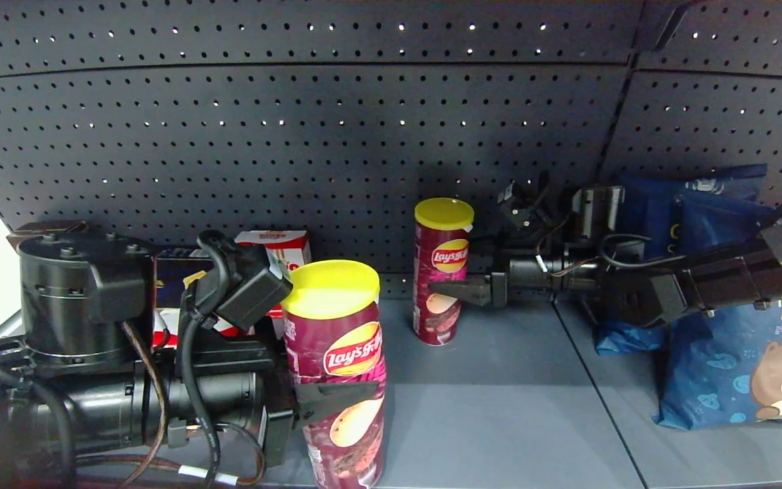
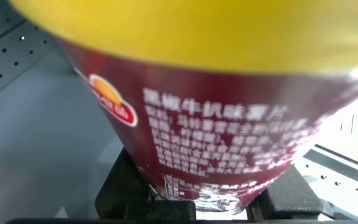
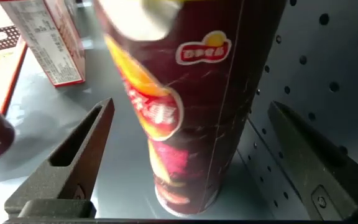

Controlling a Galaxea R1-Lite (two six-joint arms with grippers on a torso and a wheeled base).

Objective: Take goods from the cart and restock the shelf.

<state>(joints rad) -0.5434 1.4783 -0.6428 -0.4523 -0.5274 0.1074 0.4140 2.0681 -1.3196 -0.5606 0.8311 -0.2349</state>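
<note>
Two maroon chips cans with yellow lids are on the grey shelf (image 1: 499, 407). The near can (image 1: 337, 339) stands at the shelf's front, and my left gripper (image 1: 345, 394) is shut on its lower half; in the left wrist view this can (image 2: 216, 118) sits between the dark fingers (image 2: 126, 196). The far can (image 1: 440, 272) stands upright close to the pegboard back. My right gripper (image 1: 451, 288) is open around it from the right. In the right wrist view its fingers (image 3: 73, 165) flank the far can (image 3: 185, 124) with gaps on both sides.
Red-and-white boxes (image 1: 281, 248) stand behind my left arm at the back left. Blue snack bags (image 1: 744, 367) fill the right shelf section past a seam (image 1: 594, 380). The pegboard wall (image 1: 296, 136) closes the back. Bare shelf lies between the two cans.
</note>
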